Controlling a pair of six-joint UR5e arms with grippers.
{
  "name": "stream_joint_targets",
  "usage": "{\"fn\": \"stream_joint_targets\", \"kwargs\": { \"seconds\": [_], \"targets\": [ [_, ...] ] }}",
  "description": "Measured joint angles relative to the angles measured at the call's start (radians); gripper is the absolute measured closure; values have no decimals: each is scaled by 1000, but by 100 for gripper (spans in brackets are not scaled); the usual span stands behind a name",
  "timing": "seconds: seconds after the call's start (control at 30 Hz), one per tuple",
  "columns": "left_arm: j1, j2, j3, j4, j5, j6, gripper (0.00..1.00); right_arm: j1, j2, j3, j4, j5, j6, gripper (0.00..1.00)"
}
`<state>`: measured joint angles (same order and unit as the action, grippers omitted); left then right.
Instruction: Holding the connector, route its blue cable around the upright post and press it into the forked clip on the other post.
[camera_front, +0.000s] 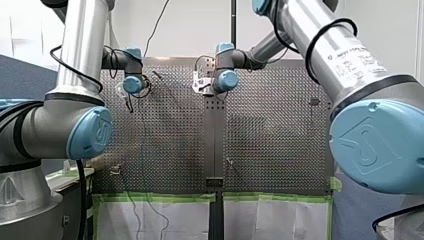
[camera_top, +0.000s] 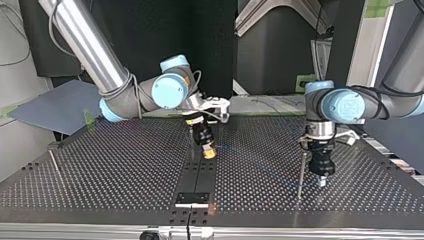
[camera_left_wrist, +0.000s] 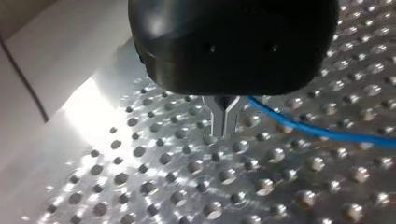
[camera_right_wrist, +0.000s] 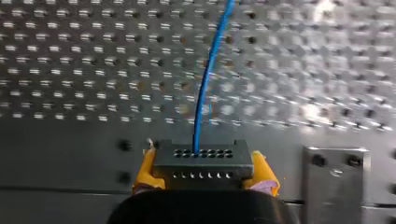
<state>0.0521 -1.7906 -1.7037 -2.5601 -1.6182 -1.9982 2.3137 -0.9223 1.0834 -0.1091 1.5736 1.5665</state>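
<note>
My right gripper (camera_right_wrist: 203, 173) clamps the dark grey rectangular connector (camera_right_wrist: 201, 161) between yellow pads (camera_right_wrist: 145, 169) low over the perforated metal table (camera_top: 125, 165), its thin blue cable (camera_right_wrist: 205, 88) trailing away. My left gripper (camera_left_wrist: 224, 129) has metal fingertips (camera_left_wrist: 218, 122) pressed together beside that cable, near an upright metal post (camera_top: 301, 172). Pulled taut, the cable could twist the connector or miss the post.

Table: the perforated table (camera_top: 125, 165) fills my front view, with a dark centre strip (camera_front: 215, 145) running down its middle.
Edge: green tape (camera_front: 155, 197) lines the table's near edge in my front view, and white sheets (camera_front: 165, 220) hang just below it.
Backdrop: a black pole (camera_front: 233, 22) stands upright behind the far edge.
Side: in my top view, a grey-blue panel (camera_top: 55, 107) lies tilted beyond the table's left corner.
Hardware: my right wrist view shows a metal plate (camera_right_wrist: 334, 175) with dark screw heads, lying flat on the table.
</note>
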Motion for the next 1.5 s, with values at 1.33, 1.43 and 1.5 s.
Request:
{"fn": "stream_joint_targets", "kwargs": {
  "seconds": [1.33,1.43,1.5],
  "targets": [
    [-17,-36,-35,3,29,-69,0,-2,16,360,-328,170,-11,100],
    [-17,-36,-35,3,29,-69,0,-5,16,388,-355,197,-18,100],
    [-17,-36,-35,2,29,-69,0,-8,16,407,-374,216,-25,100]
  ]
}}
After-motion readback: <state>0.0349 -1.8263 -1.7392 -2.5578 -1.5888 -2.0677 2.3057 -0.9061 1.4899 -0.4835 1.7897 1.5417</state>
